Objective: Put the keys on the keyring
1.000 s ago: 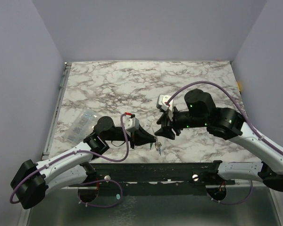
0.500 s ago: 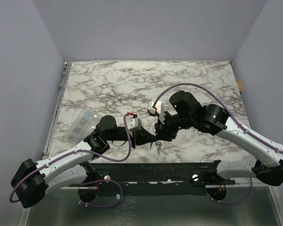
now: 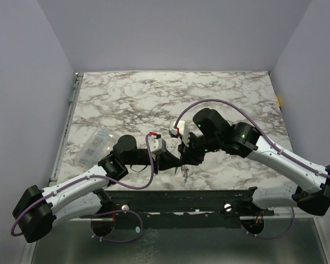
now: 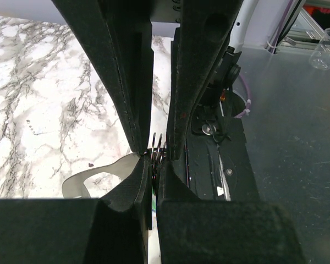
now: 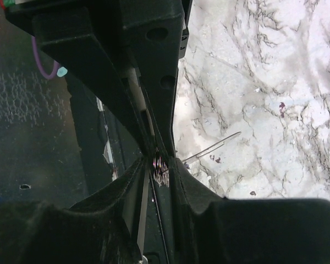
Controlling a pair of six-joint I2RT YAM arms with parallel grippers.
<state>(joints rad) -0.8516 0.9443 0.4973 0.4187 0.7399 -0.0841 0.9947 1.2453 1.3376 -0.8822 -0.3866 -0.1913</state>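
While the left gripper (image 4: 155, 157) is clamping the keyring (image 4: 77, 181), the right gripper (image 5: 160, 165), fingers nearly together, hold unclear, is likely needing a slow squeeze near the keys (image 3: 185, 174).

Close view along the right gripper (image 5: 159, 163). Its two dark, blurred fingers (image 5: 124, 190) fill the bottom edge and stand narrowly apart. Between their tips sits a small coil of silvery wire (image 5: 161, 166); whether they touch it is unclear. The left gripper (image 5: 155, 146) reaches down from the top, its black fingers pressed together into a point just above the coil. The keyring (image 5: 212, 148), a thin silvery strip seen edge-on, runs rightward from that point over the grey-veined marble table (image 5: 275, 82). At left, a purple cable (image 5: 41, 60) crosses a dark surface.
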